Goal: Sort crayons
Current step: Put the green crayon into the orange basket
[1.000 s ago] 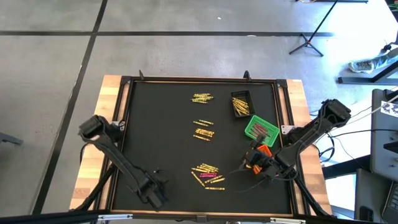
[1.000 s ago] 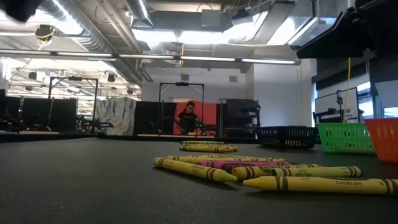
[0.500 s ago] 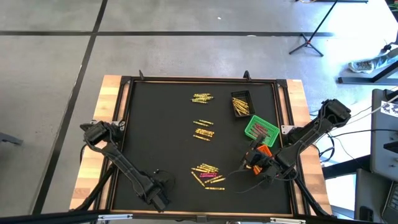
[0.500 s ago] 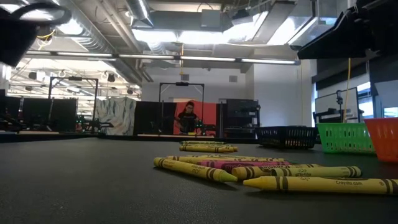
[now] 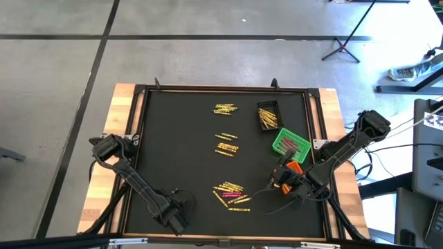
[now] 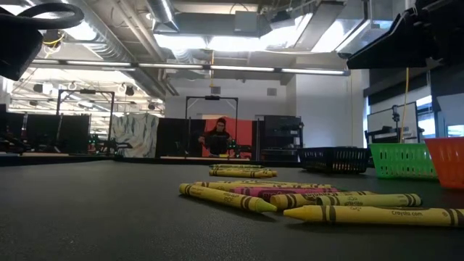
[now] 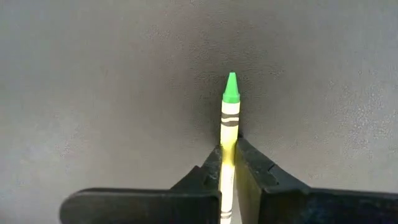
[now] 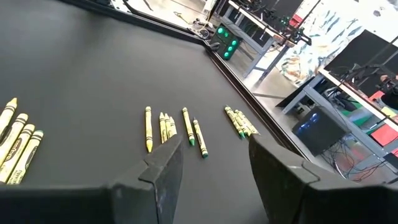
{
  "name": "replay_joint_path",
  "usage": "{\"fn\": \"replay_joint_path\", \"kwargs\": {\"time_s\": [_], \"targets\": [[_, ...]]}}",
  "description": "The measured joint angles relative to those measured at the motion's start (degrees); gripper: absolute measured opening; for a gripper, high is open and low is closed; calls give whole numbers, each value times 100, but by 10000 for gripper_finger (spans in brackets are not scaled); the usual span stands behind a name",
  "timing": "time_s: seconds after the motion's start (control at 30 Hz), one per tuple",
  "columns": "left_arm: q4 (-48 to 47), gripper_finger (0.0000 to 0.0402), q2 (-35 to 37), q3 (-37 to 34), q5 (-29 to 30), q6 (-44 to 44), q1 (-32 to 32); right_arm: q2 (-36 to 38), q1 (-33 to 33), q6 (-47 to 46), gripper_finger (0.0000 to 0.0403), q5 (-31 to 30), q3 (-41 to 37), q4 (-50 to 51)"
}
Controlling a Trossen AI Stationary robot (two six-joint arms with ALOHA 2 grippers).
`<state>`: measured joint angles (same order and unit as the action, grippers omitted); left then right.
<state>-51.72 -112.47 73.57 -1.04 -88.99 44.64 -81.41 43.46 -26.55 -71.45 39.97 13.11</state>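
Observation:
My left gripper stands near the black mat's front left corner, pointing down, shut on a green-tipped crayon. Loose crayons, mostly yellow with a few pink, lie flat on the mat in groups: one near the front, one mid-mat, one farther back. The low view shows the front group close up. My right gripper hovers right of the front group, open, with nothing between its fingers. My left gripper pinches the crayon's wrapped body between its two fingers, toward the end away from the green tip. The fingers come from above, pointing down, one on each long side. The crayon lies level at the mat, its tip sticking out ahead of the fingers.
Three small bins stand on the mat's right side: black with yellow crayons, green, and orange beside my right arm. A raised frame borders the mat. A person stands far behind the table.
My left arm has sunk toward the mat near the front left corner, its wrist dropping into the low view's upper left, and has then kept still. My right arm has not moved.

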Motion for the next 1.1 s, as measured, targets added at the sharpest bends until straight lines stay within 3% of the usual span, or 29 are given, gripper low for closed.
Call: {"fn": "replay_joint_path", "kwargs": {"time_s": [0.13,0.27,0.6,0.73,0.9,1.1], "targets": [[-66,10,2,193,68,534,-7,0,0,-5,182,8,0,1],[-25,5,193,440,548,1225,-50,0,-34,-34,182,152,0,-4],[33,1,772,493,2790,2937,-372,-2,-622,-227,249,2054,0,-56],[323,1,774,456,3355,3981,-651,-129,-723,-68,256,2595,0,-108],[1768,0,774,54,3361,5612,-1162,-282,-715,346,256,2885,0,-417],[4407,0,772,-773,2442,7382,-1827,-289,-715,1061,256,3220,0,-1177]]}}
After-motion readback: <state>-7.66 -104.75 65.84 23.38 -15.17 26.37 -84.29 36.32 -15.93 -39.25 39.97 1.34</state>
